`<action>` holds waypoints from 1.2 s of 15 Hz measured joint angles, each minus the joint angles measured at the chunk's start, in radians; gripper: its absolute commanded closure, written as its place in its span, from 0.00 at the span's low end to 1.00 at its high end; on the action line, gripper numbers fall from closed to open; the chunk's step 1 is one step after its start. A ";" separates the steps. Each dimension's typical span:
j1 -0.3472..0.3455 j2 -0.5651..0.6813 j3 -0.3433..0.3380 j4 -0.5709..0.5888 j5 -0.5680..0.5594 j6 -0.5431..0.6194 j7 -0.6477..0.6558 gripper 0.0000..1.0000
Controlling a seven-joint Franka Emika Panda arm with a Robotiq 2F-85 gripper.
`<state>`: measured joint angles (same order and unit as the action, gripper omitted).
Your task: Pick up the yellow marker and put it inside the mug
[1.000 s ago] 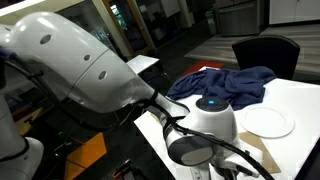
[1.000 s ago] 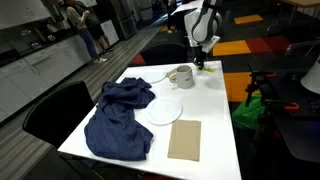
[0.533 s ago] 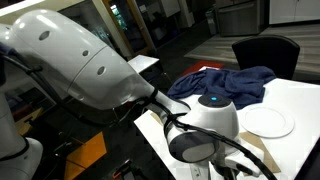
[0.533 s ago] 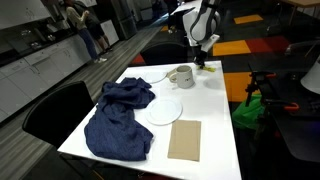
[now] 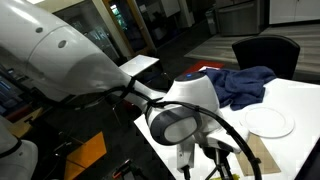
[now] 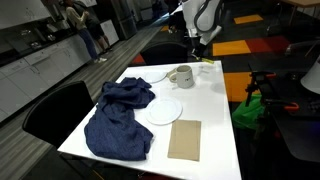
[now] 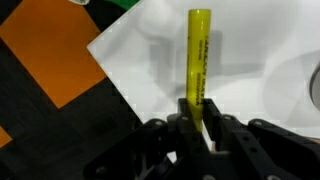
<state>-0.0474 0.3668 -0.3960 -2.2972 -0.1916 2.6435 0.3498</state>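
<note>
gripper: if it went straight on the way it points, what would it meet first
Probably the bare white table near its corner; the tip of the yellow marker held in the gripper would touch first. The mug, seen in an exterior view, sits off that line. Depth is unclear.

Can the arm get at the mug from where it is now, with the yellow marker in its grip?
Probably yes. The end effector grips the yellow marker, and in an exterior view the mug stands upright close by, its top open and nothing visible between them.
</note>
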 measured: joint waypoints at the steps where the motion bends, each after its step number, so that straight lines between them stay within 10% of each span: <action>1: 0.022 -0.030 -0.017 -0.017 -0.040 -0.003 0.037 0.95; 8: 0.080 -0.286 -0.003 -0.126 -0.357 -0.123 0.299 0.95; 18: 0.064 -0.444 0.329 -0.186 -0.396 -0.303 0.404 0.95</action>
<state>0.0168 -0.0770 -0.0668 -2.4829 -0.5872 2.3408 0.7539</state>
